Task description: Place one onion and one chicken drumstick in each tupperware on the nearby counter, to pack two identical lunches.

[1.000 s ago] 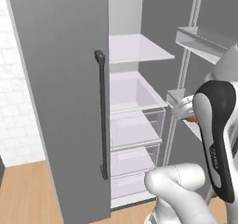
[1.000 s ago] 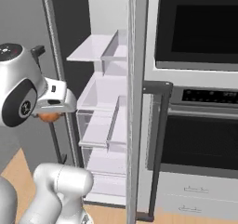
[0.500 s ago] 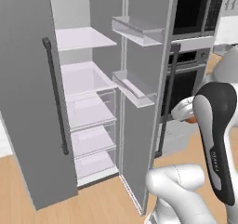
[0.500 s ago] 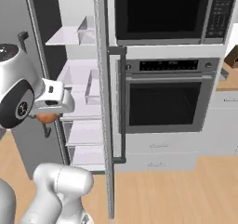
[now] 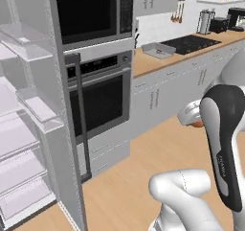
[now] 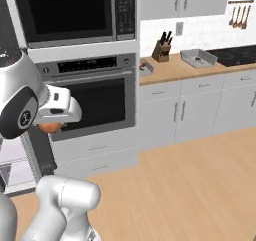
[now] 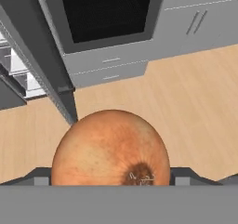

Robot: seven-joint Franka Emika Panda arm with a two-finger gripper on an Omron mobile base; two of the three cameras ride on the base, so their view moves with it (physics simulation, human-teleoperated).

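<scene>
Round orange-brown onion (image 7: 110, 148) clamped between the fingers; grey tupperware (image 6: 198, 58) on the wooden counter (image 6: 170, 71).

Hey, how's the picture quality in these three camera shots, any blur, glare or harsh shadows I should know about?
Left base view: flat even light, no hard shadows, far counter soft. Right base view: faint sheen on the oven door, edges slightly blurry. Hand view: the onion looms large and close, gently glossy, grainy.
</scene>
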